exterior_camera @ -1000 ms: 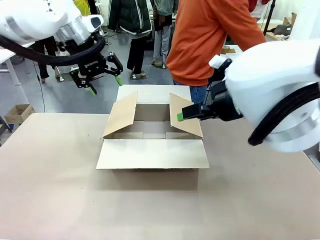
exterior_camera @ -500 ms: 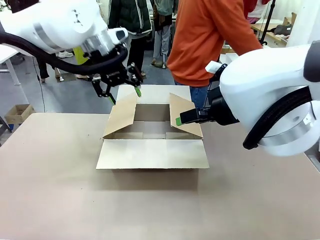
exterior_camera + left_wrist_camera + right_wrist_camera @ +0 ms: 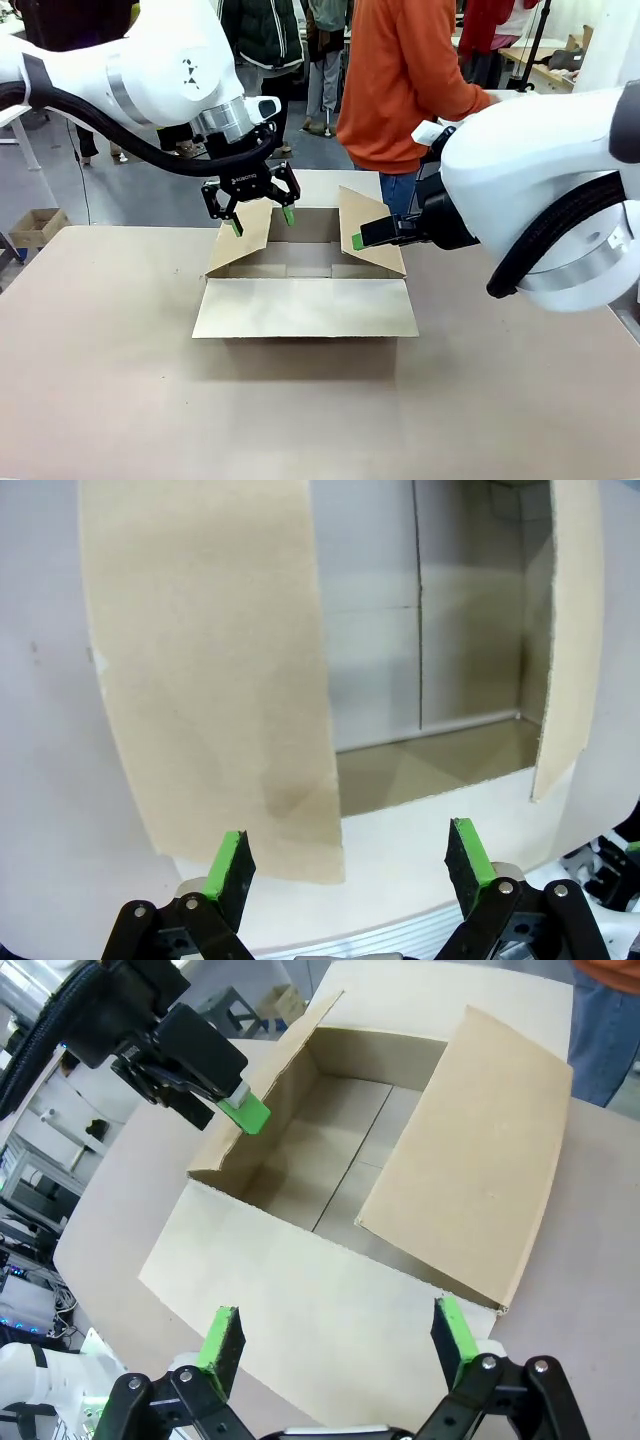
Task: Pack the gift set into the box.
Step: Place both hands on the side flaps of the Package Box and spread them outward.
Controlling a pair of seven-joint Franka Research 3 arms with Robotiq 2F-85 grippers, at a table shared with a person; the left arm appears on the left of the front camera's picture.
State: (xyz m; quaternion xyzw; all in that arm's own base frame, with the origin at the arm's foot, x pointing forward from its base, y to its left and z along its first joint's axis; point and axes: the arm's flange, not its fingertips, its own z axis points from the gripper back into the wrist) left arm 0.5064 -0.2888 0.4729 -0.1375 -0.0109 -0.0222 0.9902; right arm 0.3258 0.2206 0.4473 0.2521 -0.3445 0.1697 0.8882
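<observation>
Above open box (image 3: pixel 305 308), left gripper (image 3: pixel 262 221) fingers (image 3: pixel 288 215) spread

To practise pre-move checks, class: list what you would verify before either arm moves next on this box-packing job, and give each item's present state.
1. The left gripper is open: ok, jaws apart above the left flap.
2. The right gripper is open: ok.
3. The near flap lies flat outward: ok.
4. The left flap and right flap are off the opening: not ok, both stand tilted.
5. The box floor is bare: ok.
6. The left gripper touches its flap: cannot tell.
</observation>
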